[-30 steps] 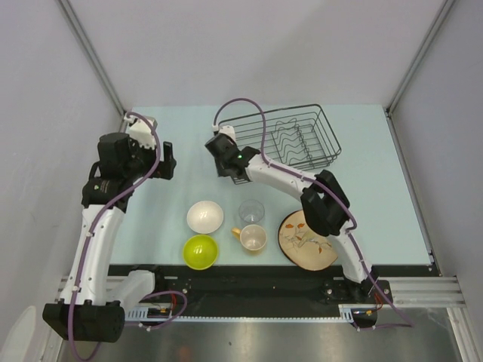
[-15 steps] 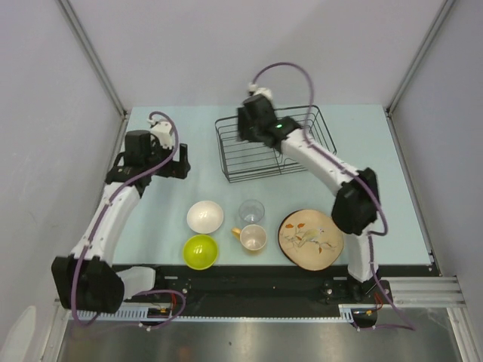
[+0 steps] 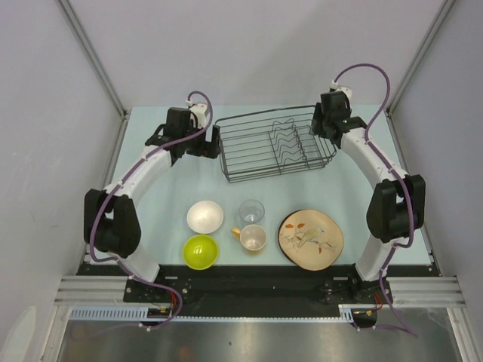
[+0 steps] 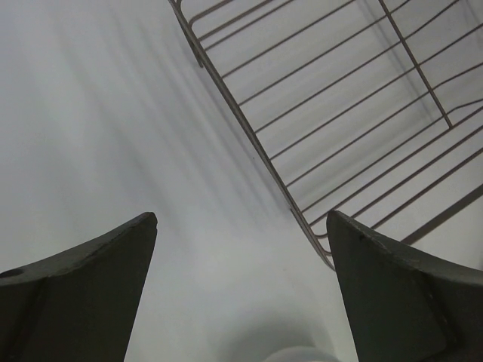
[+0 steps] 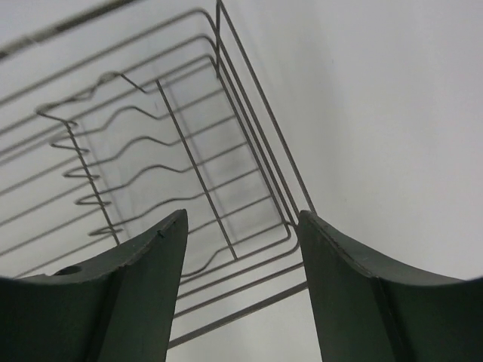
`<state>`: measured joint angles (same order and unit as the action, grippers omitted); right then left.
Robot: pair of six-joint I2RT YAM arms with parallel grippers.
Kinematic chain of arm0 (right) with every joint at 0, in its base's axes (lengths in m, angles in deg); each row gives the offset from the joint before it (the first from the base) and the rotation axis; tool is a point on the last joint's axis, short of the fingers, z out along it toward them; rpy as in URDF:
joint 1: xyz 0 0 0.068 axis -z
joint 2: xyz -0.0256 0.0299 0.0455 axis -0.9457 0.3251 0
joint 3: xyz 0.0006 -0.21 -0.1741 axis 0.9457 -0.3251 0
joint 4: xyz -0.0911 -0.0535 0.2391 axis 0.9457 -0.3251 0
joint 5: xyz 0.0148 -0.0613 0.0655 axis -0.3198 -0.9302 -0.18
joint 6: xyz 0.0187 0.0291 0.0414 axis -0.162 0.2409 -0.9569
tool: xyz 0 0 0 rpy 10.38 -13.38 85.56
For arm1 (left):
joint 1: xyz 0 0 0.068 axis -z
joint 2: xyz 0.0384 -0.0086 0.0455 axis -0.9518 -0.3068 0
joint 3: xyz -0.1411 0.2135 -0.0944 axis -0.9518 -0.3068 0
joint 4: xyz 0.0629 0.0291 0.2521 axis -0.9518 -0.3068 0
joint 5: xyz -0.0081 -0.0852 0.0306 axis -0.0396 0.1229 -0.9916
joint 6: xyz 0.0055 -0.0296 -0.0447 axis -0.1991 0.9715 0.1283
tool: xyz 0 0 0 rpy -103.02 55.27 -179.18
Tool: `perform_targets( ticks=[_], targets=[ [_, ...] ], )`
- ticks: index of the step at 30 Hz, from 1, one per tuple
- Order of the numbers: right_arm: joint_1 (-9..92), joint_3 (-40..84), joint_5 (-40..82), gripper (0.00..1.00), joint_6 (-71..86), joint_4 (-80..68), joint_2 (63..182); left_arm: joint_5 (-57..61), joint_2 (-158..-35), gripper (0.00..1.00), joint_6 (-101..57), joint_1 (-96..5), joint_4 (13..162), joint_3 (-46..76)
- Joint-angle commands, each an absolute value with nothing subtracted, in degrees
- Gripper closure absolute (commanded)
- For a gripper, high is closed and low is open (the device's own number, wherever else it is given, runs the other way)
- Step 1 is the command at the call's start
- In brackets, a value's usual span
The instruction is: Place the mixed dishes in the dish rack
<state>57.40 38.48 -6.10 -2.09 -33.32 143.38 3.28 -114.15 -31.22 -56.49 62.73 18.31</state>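
Note:
The black wire dish rack (image 3: 275, 147) stands empty at the back of the table. My left gripper (image 3: 209, 145) is open at its left end; in the left wrist view (image 4: 241, 249) the rack's wires (image 4: 339, 113) lie just ahead to the right. My right gripper (image 3: 324, 130) is open at the rack's right end; in the right wrist view (image 5: 241, 226) its jaws stand either side of the rack's corner (image 5: 249, 204). At the front lie the small white bowl (image 3: 204, 216), lime-green bowl (image 3: 201, 251), clear glass (image 3: 251, 210), yellow-orange mug (image 3: 253, 238) and leaf-pattern plate (image 3: 310, 238). The dark-rimmed plate is in view at the front right.
Grey walls with metal posts (image 3: 90, 53) close in the table on the left, back and right. The pale blue table top (image 3: 151, 204) ends at a black rail (image 3: 249, 277) along the near edge, where both arm bases are bolted.
My right arm has swung from the rack's left side over to its right end. My left arm has reached in to the rack's left end. The rack has shifted slightly.

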Motion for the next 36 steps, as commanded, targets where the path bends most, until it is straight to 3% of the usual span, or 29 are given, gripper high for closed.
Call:
perform_targets(
  ticks=[1, 16, 26, 36],
  targets=[
    [60.74, 35.71, -4.73, 0.35, -1.46, -30.03, 144.88, 2.91, -116.40, 0.00, -29.36, -55.79, 65.51, 22.28],
    [64.00, 33.50, -4.46, 0.38, -2.96, -31.43, 148.50, -0.08, -121.59, 0.00, -31.55, -52.62, 66.83, 20.70],
    [61.54, 30.96, -7.17, 0.53, -6.21, -37.14, 146.22, -3.25, -121.95, 0.00, -37.09, -52.36, 67.54, 17.01],
    [56.09, 23.14, -11.31, 0.57, -8.41, -38.73, 139.80, -4.57, -118.17, 0.00, -40.07, -52.36, 67.62, 11.92]
  ],
)
